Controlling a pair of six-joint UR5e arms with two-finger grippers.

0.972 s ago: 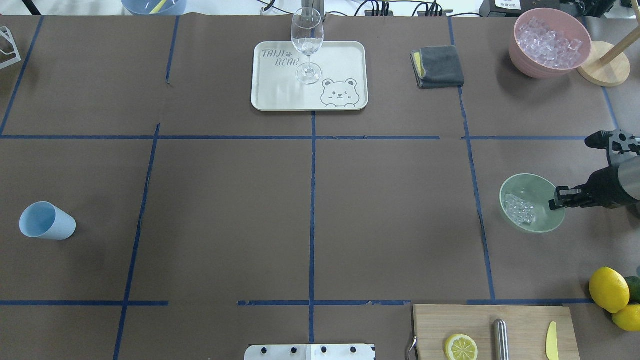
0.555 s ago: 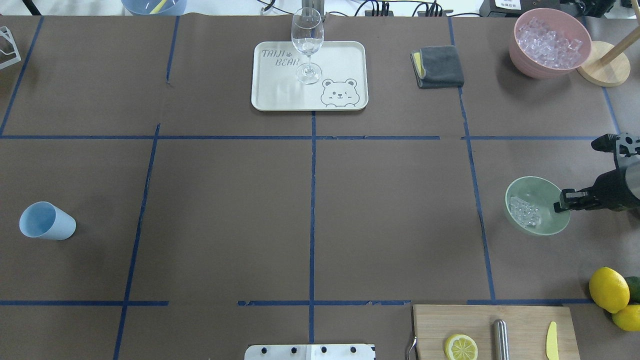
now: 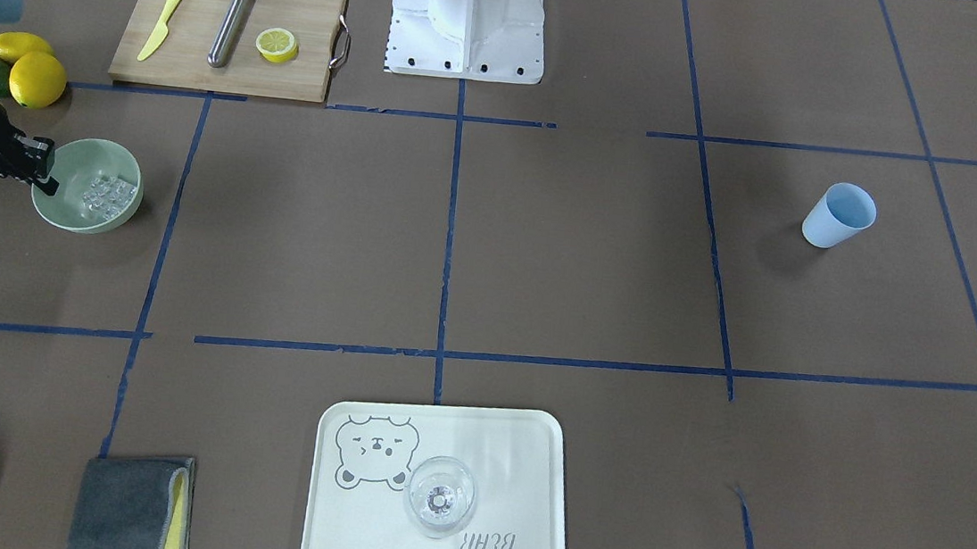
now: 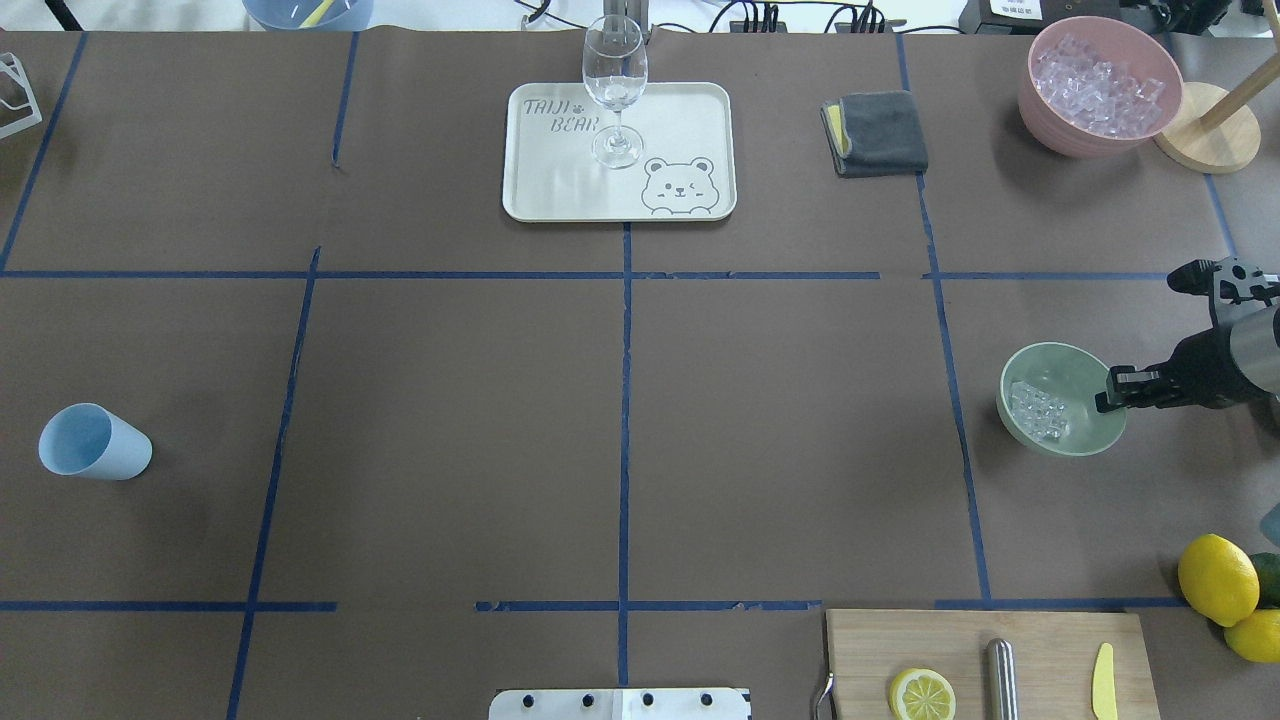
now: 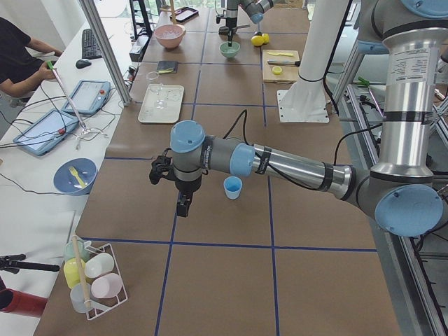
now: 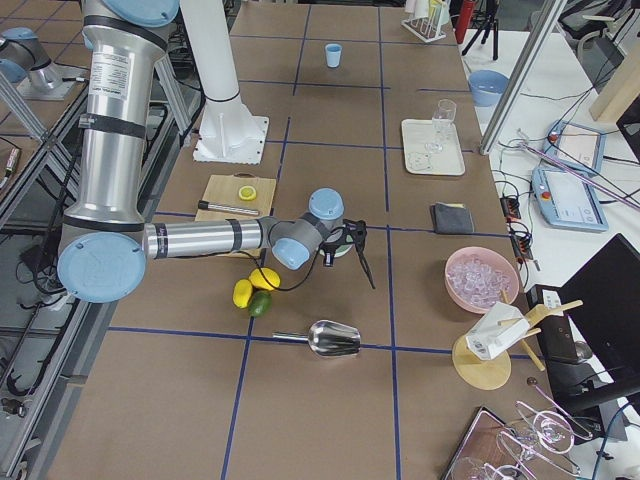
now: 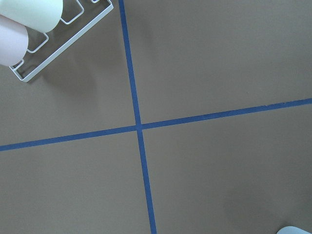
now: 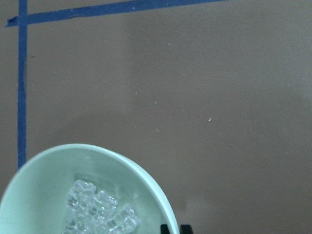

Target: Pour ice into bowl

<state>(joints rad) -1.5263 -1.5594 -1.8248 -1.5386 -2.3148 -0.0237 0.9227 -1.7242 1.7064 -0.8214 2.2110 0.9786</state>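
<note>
**Right arm, grasp on the bowl.** The right fingers [image 4: 1122, 378] are clamped on the rim of the bowl [image 4: 1075, 372], on its side toward the robot's right. In the right wrist view their two dark tips stand on either side of the pale green edge. The ice [image 4: 1038, 412] lies inside the bowl as a small cluster of clear cubes, gathered on the side away from the fingers. The bowl sits in the right part of the worktop [image 4: 780, 400], between the pink bowl [image 4: 1045, 120] of whitish pieces and the lemons [image 4: 1217, 578] beside the cutting board [image 4: 1040, 640]. The left fingers [image 5: 183, 208] point down above the brown paper (seen only from the side, so whether they are apart or together cannot be told). A light blue cup [image 5: 232, 187] stands beyond them.
</note>
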